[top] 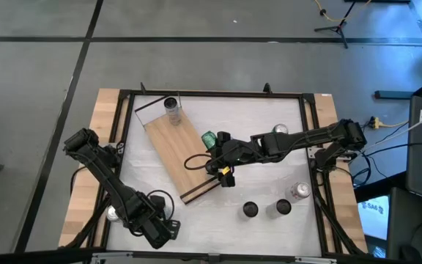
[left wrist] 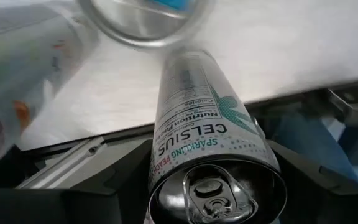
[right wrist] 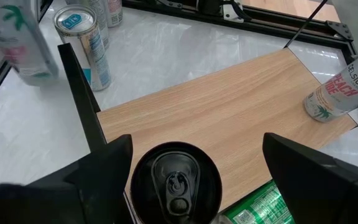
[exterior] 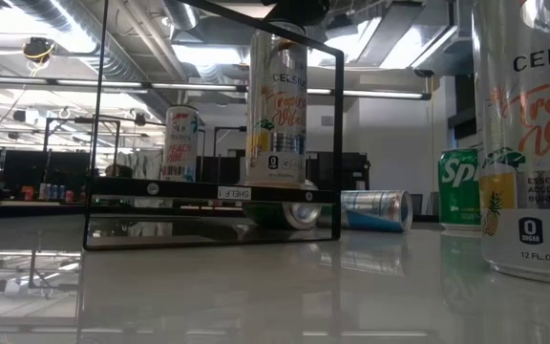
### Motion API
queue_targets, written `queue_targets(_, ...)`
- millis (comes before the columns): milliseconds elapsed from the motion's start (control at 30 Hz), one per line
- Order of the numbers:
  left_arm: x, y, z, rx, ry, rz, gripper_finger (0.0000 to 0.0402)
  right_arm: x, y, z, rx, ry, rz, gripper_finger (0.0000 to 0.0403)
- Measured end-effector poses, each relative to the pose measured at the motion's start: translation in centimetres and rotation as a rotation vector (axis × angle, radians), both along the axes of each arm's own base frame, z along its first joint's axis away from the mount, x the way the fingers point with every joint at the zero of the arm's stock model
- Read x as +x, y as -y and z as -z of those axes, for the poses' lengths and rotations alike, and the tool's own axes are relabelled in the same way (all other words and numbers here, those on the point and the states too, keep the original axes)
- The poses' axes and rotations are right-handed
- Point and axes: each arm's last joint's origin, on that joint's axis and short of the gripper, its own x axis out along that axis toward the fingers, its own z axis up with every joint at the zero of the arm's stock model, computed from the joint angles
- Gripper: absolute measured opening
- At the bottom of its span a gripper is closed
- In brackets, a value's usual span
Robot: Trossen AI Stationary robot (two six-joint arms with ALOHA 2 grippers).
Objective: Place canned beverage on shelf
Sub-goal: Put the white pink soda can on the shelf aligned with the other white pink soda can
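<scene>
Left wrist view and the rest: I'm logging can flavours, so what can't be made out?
Left wrist view: Celsius can, flavour line half hidden by its own rim; neighbouring can blurred.
High view: loose cans, labels too small.
Right wrist view: green can cut off by the edge.

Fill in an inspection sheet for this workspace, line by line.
Surface: white table in a black frame, wood strips along both sides.
Job's things: shelf lies flat and askew; one upright can stands on its far end.
Clutter: green can beside the shelf; two dark cans and a silver can near the front right.
Grippers: left gripper at the front left edge, fingers against a Celsius can; right gripper over the shelf edge, fingers apart around a dark-topped can.
Cables: black cable loop over the shelf; yellow cable off the table's right.
Surroundings: grey floor, stand beyond the table.
</scene>
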Motion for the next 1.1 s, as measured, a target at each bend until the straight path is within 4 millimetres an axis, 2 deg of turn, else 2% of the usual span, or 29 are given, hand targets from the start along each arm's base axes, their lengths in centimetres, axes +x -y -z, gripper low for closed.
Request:
queue_targets(300,0.6,-0.9,-5.4,-0.064,0.082,0.229,0.0243,0.0,0.0,0.0,0.000,0.000,0.000,0.0353)
queue_targets(533,1.0,-3.4,-9.4,-0.086,0.131,0.342,0.0243,0.0,0.0,0.0,0.000,0.001,0.000,0.0353)
queue_targets(767,1.0,-7.2,-11.6,-0.050,0.087,0.424,0.0243,0.0,0.0,0.0,0.000,0.001,0.000,0.0353)
queue_targets(933,2.3,-9.6,-12.7,-0.032,0.196,0.484,0.0243,0.0,0.0,0.0,0.000,0.001,0.000,0.0353)
queue_targets(1100,3.4,-12.1,-12.8,0.000,0.243,0.539,0.0243,0.0,0.0,0.0,0.000,0.001,0.000,0.0353)
